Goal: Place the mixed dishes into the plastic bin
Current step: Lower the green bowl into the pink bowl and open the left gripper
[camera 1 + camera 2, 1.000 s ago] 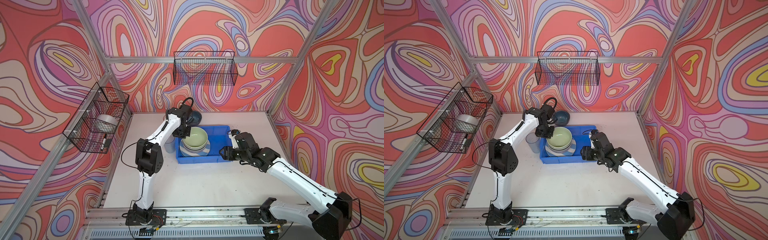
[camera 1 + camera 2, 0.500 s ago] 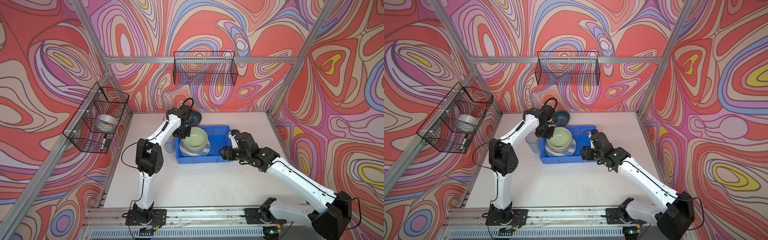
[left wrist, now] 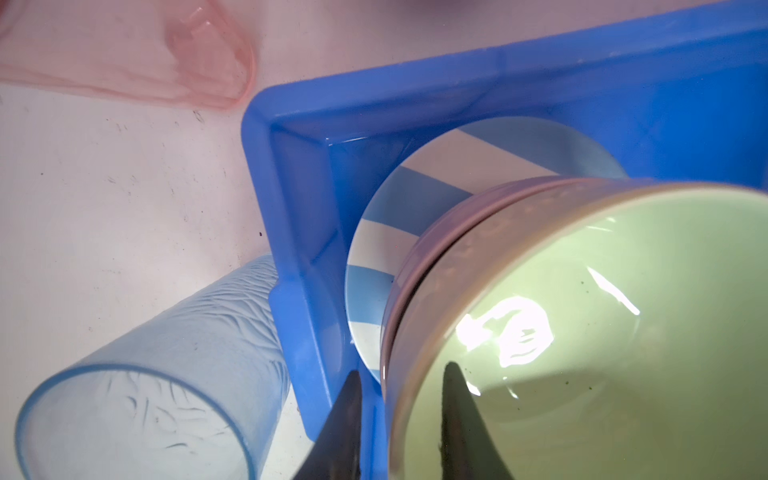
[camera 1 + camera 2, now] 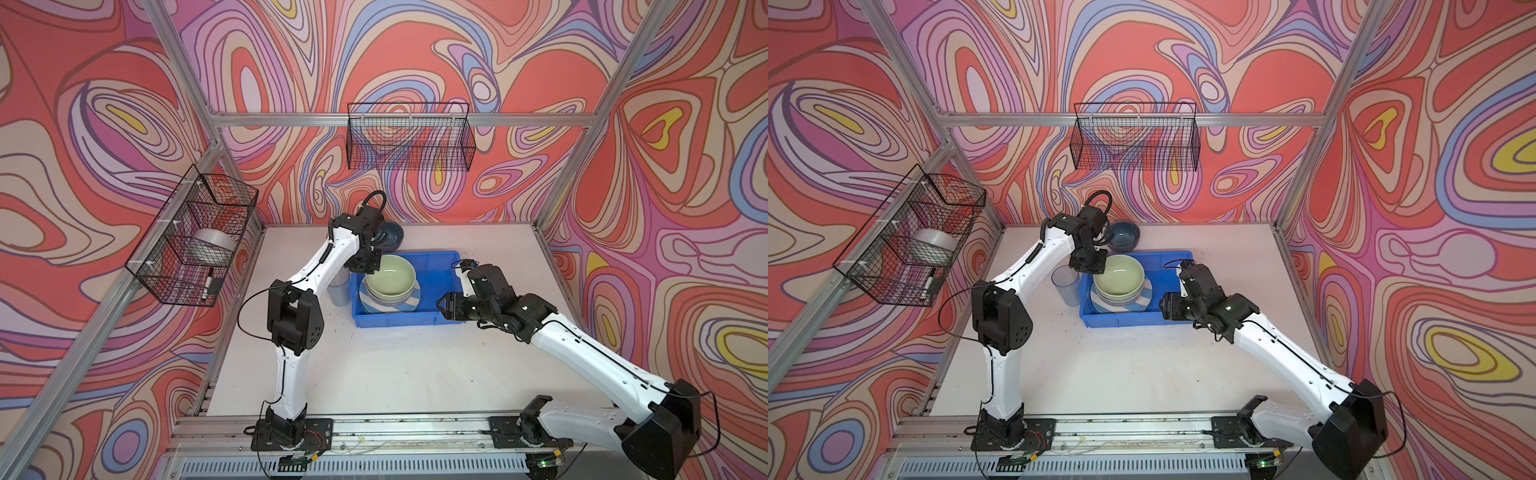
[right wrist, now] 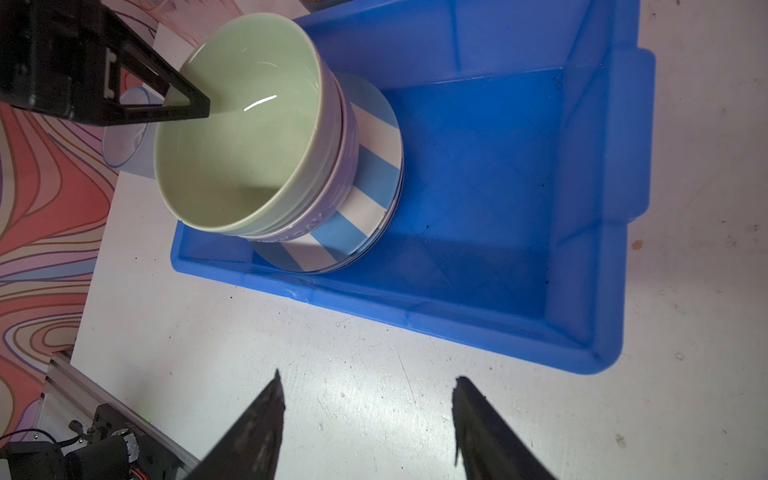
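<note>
**Plastic bin, contents.** The pale green bowl (image 4: 390,274) sits inside the plastic bin (image 4: 399,322), at its left end. It is nested in a white lettered dish (image 5: 332,212), which rests on a blue-and-white striped plate (image 5: 374,166) on the bin floor. The right half of the bin holds nothing.

**Left gripper.** The left gripper (image 3: 401,374) is at the bowl's rim, on the side nearest the bin's left wall. Its jaws stand slightly apart and straddle the rim, one finger inside the bowl and one outside. A gap shows on each side of the rim, so the bowl is not clamped.

**Right gripper.** The right gripper (image 5: 368,382) hangs at the bin's near right corner. Its jaws are spread wide, with only bare table (image 5: 374,332) between them.

**Outside the bin.** A bluish tumbler (image 4: 1066,284) stands upright just beside the left wall. A dark blue-grey bowl (image 4: 1124,235) sits just behind the far left corner. A pinkish tumbler (image 3: 166,54) lies near that same corner.
</note>
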You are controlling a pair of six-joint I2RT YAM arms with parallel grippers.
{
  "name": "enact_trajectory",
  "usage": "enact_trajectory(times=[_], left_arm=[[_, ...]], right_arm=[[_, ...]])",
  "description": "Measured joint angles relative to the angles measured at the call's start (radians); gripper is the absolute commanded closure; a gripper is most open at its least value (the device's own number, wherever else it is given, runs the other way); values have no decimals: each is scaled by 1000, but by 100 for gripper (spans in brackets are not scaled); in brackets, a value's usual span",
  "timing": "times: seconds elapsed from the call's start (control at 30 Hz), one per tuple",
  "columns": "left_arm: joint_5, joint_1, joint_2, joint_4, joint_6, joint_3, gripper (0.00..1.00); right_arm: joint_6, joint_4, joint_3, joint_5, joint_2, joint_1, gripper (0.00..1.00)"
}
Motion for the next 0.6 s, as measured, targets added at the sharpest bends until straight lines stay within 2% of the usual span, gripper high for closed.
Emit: enact_trajectory(times=[0.23,0.4,0.6], left_arm=[[-4,6,-65,-14,-3,12,61],[-3,41,-142,-39,-3,15,61],[7,148,-255,-42,-4,-48,64]], right_arm=[[0,5,0,-6,5,0,35],[0,11,1,-14,6,0,35],[-1,13,6,-16,6,0,35]])
